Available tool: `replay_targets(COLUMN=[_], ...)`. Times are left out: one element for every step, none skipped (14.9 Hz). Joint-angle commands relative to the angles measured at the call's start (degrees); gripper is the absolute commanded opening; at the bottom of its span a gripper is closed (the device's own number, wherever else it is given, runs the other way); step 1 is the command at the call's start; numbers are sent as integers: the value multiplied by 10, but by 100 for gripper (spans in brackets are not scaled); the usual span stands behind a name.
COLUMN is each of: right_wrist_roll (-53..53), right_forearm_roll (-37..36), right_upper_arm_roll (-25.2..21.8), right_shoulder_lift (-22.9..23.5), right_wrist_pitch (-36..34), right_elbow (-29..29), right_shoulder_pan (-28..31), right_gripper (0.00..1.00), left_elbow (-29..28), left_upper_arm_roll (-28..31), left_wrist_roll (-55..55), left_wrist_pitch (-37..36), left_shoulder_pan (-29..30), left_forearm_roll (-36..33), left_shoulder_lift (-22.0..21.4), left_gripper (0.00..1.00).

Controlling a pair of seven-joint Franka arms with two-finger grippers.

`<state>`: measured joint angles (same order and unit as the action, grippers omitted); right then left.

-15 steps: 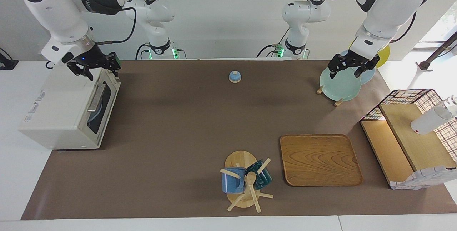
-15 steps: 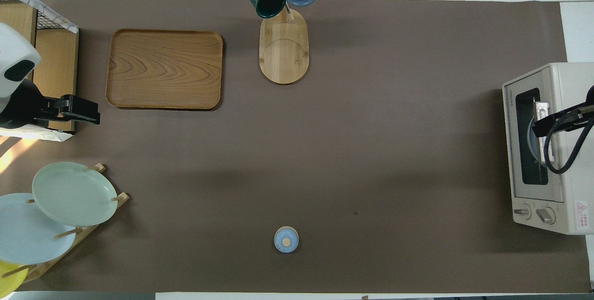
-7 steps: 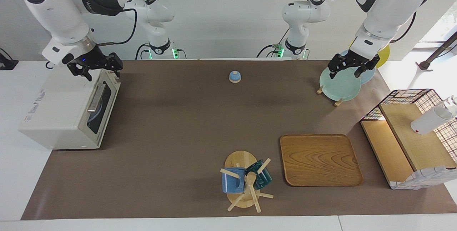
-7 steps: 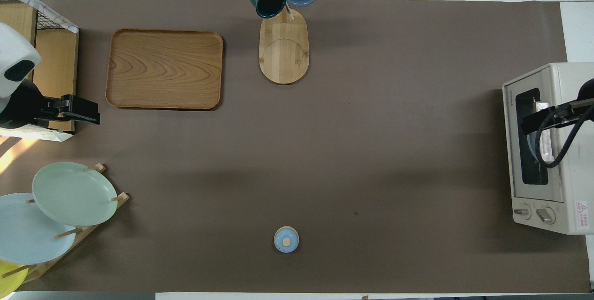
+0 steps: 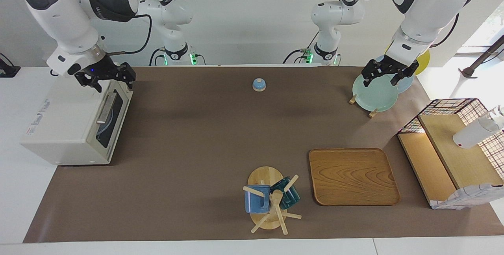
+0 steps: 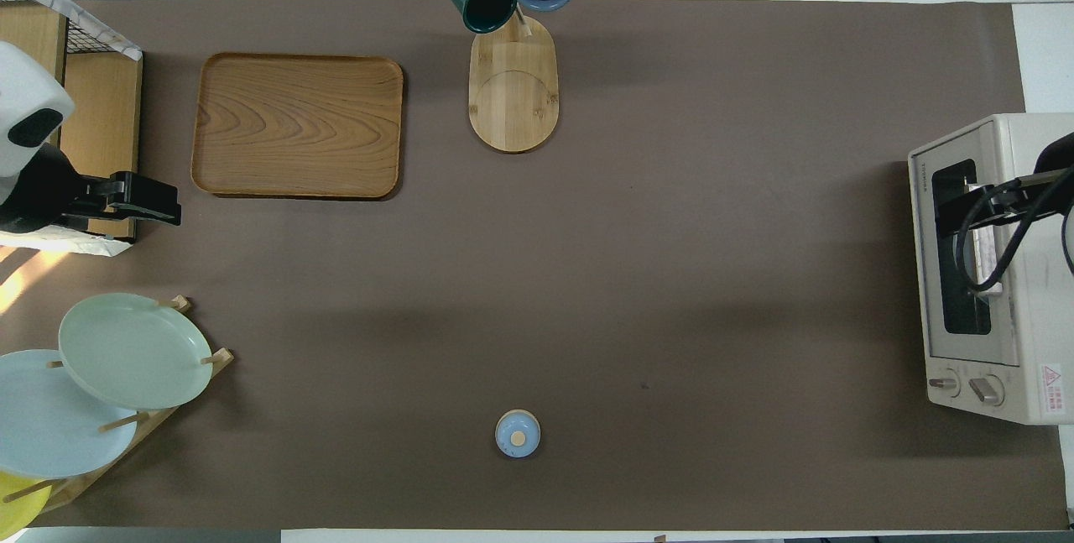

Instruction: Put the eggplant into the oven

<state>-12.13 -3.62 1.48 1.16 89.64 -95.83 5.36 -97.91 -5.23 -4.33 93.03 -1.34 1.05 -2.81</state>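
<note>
Hovering empty and spread wide over the shut oven (image 5: 75,121) at the facing view's nine o'clock, the right end effector (image 5: 105,77) waits; the left end effector (image 5: 388,74), equally wide, hangs over the plates (image 5: 374,93); no eggplant shows, so the task looks finished or unstarted.

A wooden tray (image 5: 353,176) lies beside the mug tree (image 5: 271,203) with two mugs; plates (image 5: 374,93) stand racked; a small blue lid (image 5: 258,84) sits nearer the robots.
</note>
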Motion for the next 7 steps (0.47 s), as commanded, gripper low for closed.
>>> replay_targets(right_wrist_roll=[9, 8, 7, 6, 5, 5, 4], right_forearm_roll=[12, 13, 13, 12, 12, 12, 13], right_upper_arm_roll=[-4, -6, -7, -7, -6, -7, -7], right_shoulder_lift=[9, 9, 8, 5, 2, 2, 2], right_wrist_pitch=[-36, -36, -37, -38, -39, -39, -39], right_elbow=[37, 37, 37, 37, 36, 36, 35], right_shoulder_pan=[-2, -3, -2, -2, -2, -2, -2], right_gripper=[100, 100, 100, 100, 100, 100, 100], left_elbow=[-11, -11, -11, -11, -11, -11, -11], left_upper_arm_roll=[-3, -3, -3, -3, -3, -3, -3], left_wrist_roll=[6, 6, 6, 6, 6, 6, 6], left_wrist_pitch=[-1, -1, -1, -1, -1, -1, -1], left_shoulder_pan=[6, 6, 6, 6, 6, 6, 6], left_forearm_roll=[7, 7, 7, 7, 7, 7, 7], left_shoulder_lift=[-11, -11, -11, -11, -11, -11, -11], left_gripper=[100, 100, 100, 100, 100, 100, 100])
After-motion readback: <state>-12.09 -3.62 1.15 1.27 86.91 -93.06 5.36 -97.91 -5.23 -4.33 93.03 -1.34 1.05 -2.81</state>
